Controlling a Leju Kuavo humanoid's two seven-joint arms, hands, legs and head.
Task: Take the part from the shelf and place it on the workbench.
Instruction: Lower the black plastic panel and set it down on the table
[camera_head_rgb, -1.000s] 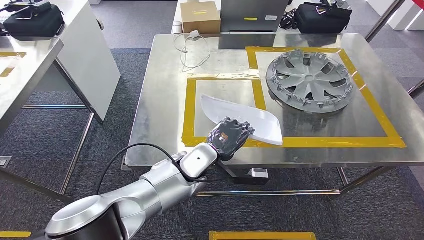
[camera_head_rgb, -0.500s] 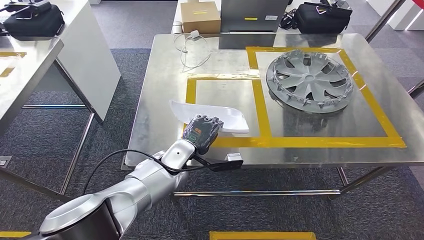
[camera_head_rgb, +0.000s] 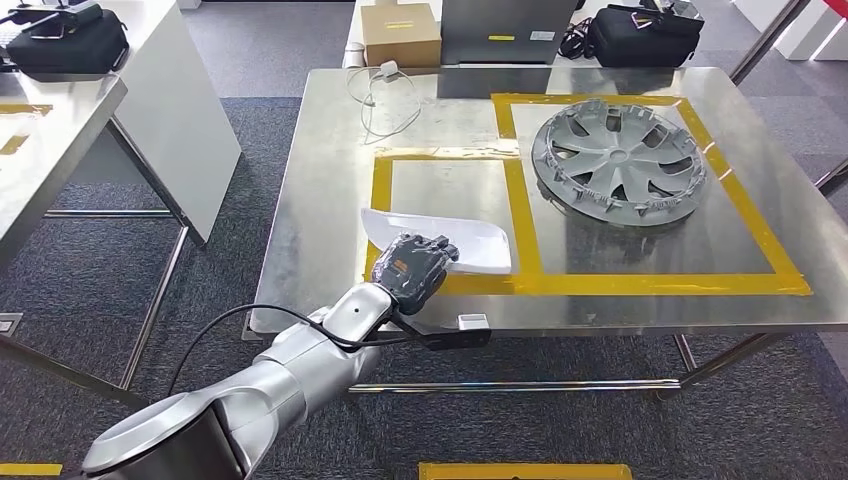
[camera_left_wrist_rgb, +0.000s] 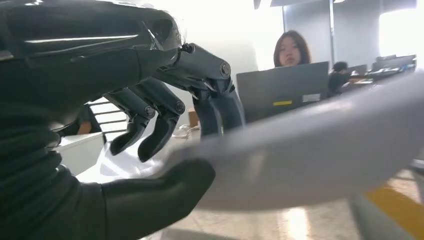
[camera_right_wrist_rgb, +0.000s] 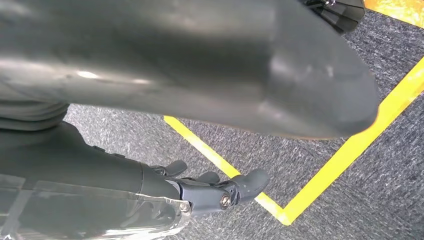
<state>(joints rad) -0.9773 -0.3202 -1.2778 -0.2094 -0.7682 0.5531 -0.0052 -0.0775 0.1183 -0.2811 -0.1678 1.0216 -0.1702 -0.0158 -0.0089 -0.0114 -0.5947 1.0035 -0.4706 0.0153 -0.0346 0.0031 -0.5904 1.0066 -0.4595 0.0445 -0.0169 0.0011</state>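
Observation:
A white curved plastic part (camera_head_rgb: 470, 240) lies low over the steel workbench (camera_head_rgb: 320, 200), across the near half of the smaller yellow-taped square (camera_head_rgb: 381, 200). My left hand (camera_head_rgb: 415, 268) grips its near edge. In the left wrist view the thumb (camera_left_wrist_rgb: 165, 195) sits under the part (camera_left_wrist_rgb: 310, 155) and the dark fingers (camera_left_wrist_rgb: 150, 125) curl over its top. Whether the part touches the bench I cannot tell. My right hand (camera_right_wrist_rgb: 200, 190) hangs over the carpet with its fingers loosely apart and nothing in them.
A grey hubcap (camera_head_rgb: 620, 160) fills the larger taped square at the right. A white cable (camera_head_rgb: 385, 95), a cardboard box (camera_head_rgb: 400, 35) and a black bag (camera_head_rgb: 645, 35) lie at the back. Another table (camera_head_rgb: 40, 140) stands left. A person (camera_left_wrist_rgb: 290, 47) sits behind a laptop (camera_left_wrist_rgb: 282, 92).
My left hand swung the white part to the left across the yellow tape, then came back slightly right; the part now sits inside the smaller square. The hubcap has not moved.

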